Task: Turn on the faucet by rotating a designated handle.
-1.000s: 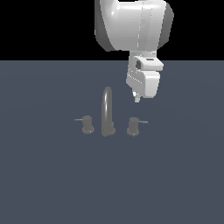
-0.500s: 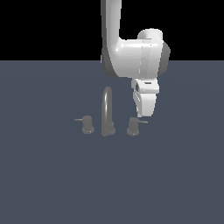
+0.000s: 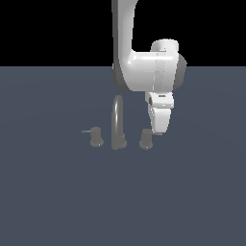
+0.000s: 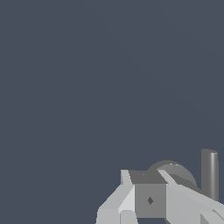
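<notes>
**Pincer low beside the right-hand knob of the faucet**

The handle [image 3: 146, 139] is the small stubby grey knob standing on the dark blue-grey bench [image 3: 57, 202] at the exterior view's right of the spout. Its thin lever pin cannot be made out there, since the robot's hand covers that side. In the wrist view the handle [image 4: 177, 171] appears as a round grey cap just past the fingertips, partly hidden by them.

The faucet [image 3: 117, 124] is a dull grey set near the middle of the bench: a tall, slim arched spout in the centre, with the handle just beside it on one side. On the other side sits the mirrored knob [image 3: 96, 137], whose pin points toward the exterior view's left. In the wrist view a dark upright cylinder [image 4: 209, 174] stands near the handle; it seems to be the spout.

The pincer [image 3: 157, 129] hangs tip-down just beside the handle, on the exterior view's right of it, at about the knob's height. Whether it touches the knob or the pin cannot be told. The wrist view shows the pale fingers [image 4: 127, 192] close together around a grey block, so the gap looks narrow, with nothing clearly held.

The white arm [image 3: 144, 67] comes down from above, bending at a bulky joint over the faucet.
</notes>
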Available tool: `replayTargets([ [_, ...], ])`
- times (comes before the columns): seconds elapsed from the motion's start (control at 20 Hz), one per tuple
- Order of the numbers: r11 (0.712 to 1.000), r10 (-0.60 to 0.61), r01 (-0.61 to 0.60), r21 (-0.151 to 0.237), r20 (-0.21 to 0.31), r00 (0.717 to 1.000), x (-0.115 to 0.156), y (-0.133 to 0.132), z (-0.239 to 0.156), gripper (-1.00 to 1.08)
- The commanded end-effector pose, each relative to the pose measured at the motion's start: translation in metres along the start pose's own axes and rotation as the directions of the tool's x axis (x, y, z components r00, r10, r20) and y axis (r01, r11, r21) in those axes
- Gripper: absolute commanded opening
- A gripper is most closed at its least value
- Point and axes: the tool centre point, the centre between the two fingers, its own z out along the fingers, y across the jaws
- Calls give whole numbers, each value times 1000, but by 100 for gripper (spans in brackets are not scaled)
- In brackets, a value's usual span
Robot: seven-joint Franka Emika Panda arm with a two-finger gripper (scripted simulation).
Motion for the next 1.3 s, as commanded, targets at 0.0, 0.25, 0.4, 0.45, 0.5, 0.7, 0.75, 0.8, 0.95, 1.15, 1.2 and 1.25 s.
replayTargets([
  [0.0,1000,0,0,0,0,1000,2,3,0,-100],
  [0.25,1000,1,-1,0,0,1000,11,19,0,-100],
  [0.4,1000,1,-1,0,0,1000,16,29,0,-100],
  [0.45,1000,1,-1,0,0,1000,16,29,0,-100],
  [0.5,1000,-5,5,8,0,1000,11,22,0,-100],
  [0.7,1000,-4,4,6,0,1000,10,36,0,-100],
  [0.75,1000,-3,3,5,0,1000,10,39,0,-100],
  [0.8,1000,-3,3,5,0,1000,10,43,0,-100],
  [0.95,1000,-1,1,3,0,1000,9,53,0,-100],
  [1.15,1000,1,-1,1,0,1000,8,67,0,-100],
  [1.2,1000,1,-1,1,0,1000,8,67,0,-100],
  [1.25,1000,23,-23,7,-8,1000,23,64,1,-100],
])
